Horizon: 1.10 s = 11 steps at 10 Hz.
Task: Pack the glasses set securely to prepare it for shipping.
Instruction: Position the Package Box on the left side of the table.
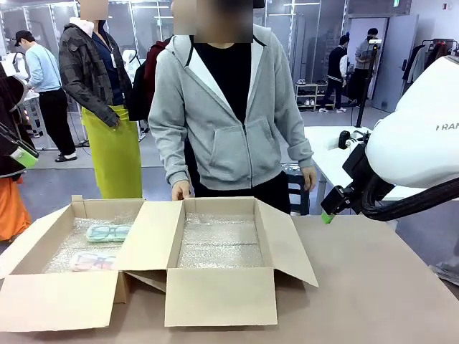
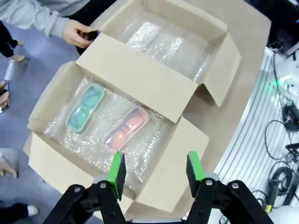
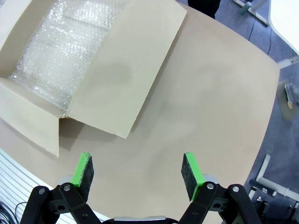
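Note:
The glasses set lies on bubble wrap in the left cardboard box [image 1: 57, 297]: a mint-green case [image 1: 107, 232] toward the far side and a pink case [image 1: 93, 259] nearer me. From the left wrist, the mint-green case [image 2: 85, 108] and the pink case [image 2: 127, 127] lie side by side, each showing glasses of its own colour. My left gripper [image 2: 155, 170] hangs open above the box's near corner, holding nothing. My right gripper [image 3: 138, 171] is open over bare table; in the front view the right gripper [image 1: 328, 214] hovers at the table's far right.
A second open box [image 1: 219, 294], lined with bubble wrap [image 1: 219, 244], stands beside the first with flaps spread. A person in a grey hoodie stands at the far side, one hand [image 1: 181, 190] on that box's back edge. Bare table [image 1: 380, 287] extends to the right.

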Tool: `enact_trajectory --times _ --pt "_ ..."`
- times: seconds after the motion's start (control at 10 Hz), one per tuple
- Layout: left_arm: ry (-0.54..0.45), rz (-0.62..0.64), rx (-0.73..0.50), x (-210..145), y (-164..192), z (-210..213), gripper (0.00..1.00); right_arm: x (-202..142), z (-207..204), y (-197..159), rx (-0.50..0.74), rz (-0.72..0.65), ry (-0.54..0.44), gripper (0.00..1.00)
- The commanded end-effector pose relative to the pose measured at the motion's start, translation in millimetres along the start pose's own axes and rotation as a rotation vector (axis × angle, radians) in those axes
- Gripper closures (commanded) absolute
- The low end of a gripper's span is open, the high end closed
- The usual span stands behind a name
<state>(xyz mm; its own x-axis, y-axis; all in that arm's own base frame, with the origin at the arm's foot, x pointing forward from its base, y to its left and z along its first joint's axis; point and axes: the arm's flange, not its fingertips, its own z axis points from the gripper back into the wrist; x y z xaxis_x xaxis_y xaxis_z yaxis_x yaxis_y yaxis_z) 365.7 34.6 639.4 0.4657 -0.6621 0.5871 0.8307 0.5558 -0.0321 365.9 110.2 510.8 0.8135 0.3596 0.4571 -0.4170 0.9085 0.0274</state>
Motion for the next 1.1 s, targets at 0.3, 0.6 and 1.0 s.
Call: enact_trajectory --times 0.3,0.6,1.0 --pt "-0.003 -0.001 0.015 3.3 -3.1 3.7 0.33 0.2 1.0 1.4 -0.009 0.001 0.009 0.05" --pt "-0.003 -0.001 0.015 3.3 -3.1 3.7 0.33 0.2 1.0 1.4 -0.009 0.001 0.009 0.05" --pt "-0.003 -0.001 0.015 3.3 -3.1 3.7 0.33 0.2 1.0 1.4 -0.009 0.001 0.009 0.05"
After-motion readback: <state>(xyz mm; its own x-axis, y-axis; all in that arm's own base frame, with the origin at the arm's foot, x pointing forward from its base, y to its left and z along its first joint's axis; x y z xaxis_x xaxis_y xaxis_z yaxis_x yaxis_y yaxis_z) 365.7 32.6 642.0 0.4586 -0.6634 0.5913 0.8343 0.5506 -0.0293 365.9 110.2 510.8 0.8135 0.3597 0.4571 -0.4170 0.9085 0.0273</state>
